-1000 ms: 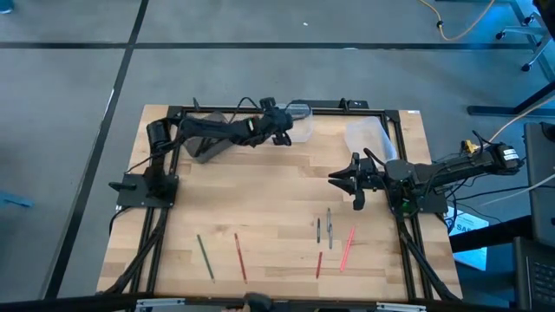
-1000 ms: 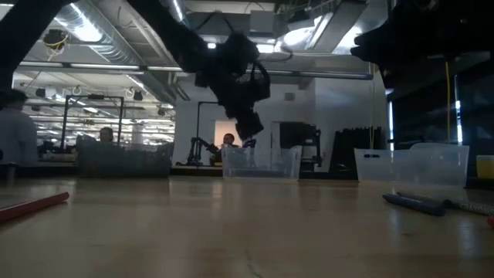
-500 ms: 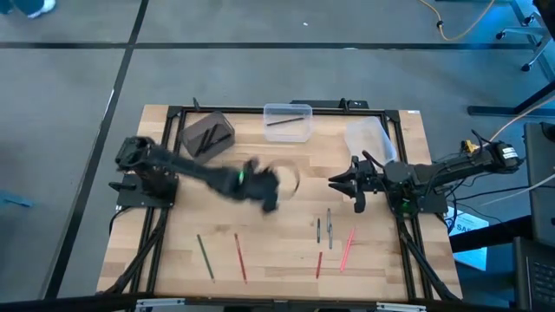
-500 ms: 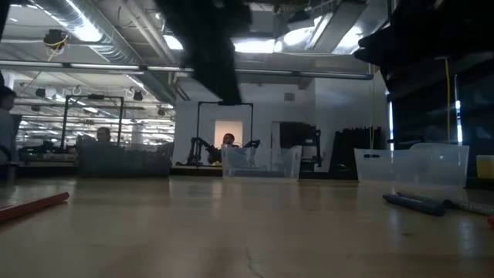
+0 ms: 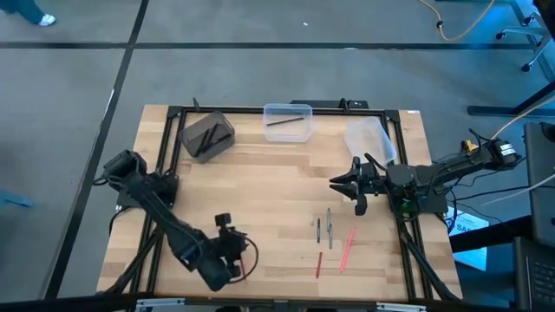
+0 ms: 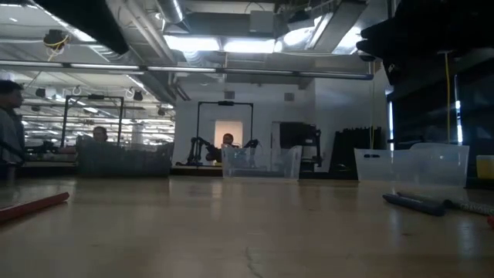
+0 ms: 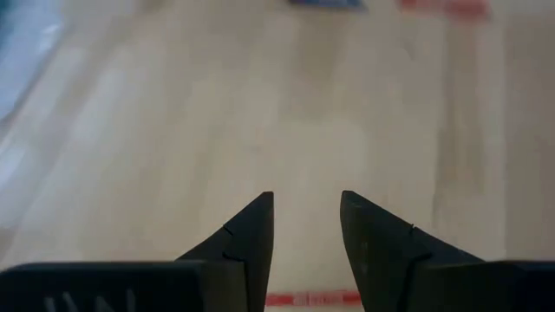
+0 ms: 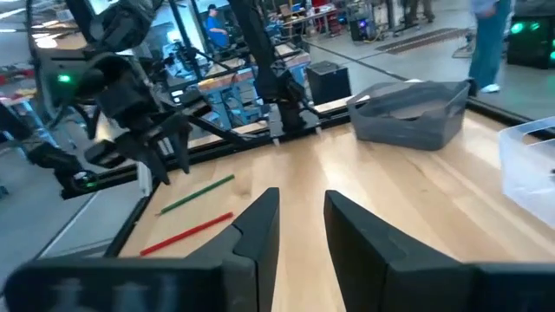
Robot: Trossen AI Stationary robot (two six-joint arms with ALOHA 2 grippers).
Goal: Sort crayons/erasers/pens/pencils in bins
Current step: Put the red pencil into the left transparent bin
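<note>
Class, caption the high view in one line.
Left tool hovers over front-left sticks; right tool waits near pens; three bins line the far edge.

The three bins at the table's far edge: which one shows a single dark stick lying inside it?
The clear plastic bin in the middle. The dark grey opaque bin holds several sticks; the whitish translucent bin shows none.

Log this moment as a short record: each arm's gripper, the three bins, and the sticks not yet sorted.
left gripper: near front edge of table, fingers open, holding nothing, over a red stick
right gripper: waiting at right side, fingers apart, empty
dark grey bin: back left, dark sticks inside
clear bin: back centre, one dark stick inside
whitish bin: back right, contents unclear
loose sticks: two grey, one pink, one short red, front right; green stick by left arm
</note>
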